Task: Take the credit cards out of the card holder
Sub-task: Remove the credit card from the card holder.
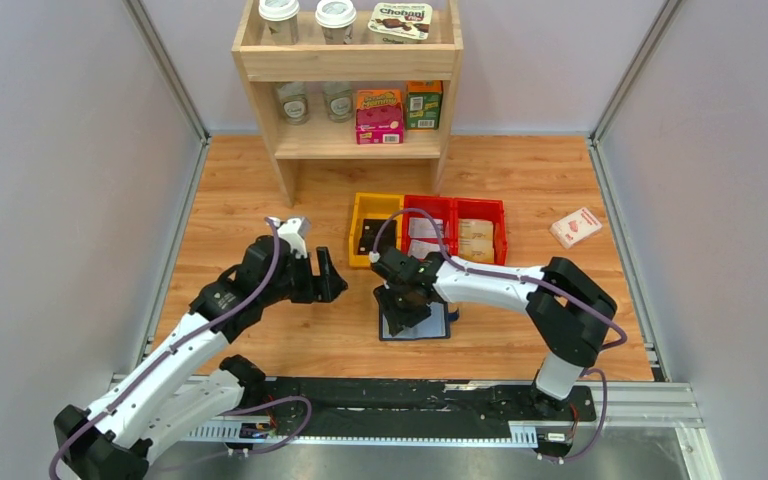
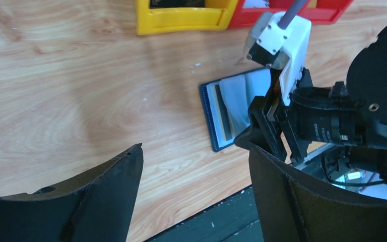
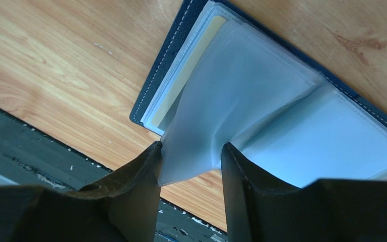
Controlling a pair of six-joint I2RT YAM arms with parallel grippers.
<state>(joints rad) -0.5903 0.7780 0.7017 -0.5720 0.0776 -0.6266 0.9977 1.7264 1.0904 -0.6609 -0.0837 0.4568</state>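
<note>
one holder [image 1: 441, 327] lies open on the table [image 1: 250, 200], near its front edge, just before the bins [image 1: 430, 201]. right gripper [image 3: 191, 151] is part open at a clear sleeve [image 3: 216, 111], lifted off the page; a tan card edge [image 3: 184, 83] shows beneath it. left gripper [image 2: 194, 154] hovers left of the holder, apart from it, jaws spread.

The left arm [image 1: 175, 350] stretches forward, the left gripper [image 2: 195, 151] hovering with jaws spread wide. The right arm [image 1: 500, 285] bends inward, the right gripper [image 3: 191, 148] pointing down and part open at a sleeve of the card holder [image 3: 282, 126].
</note>
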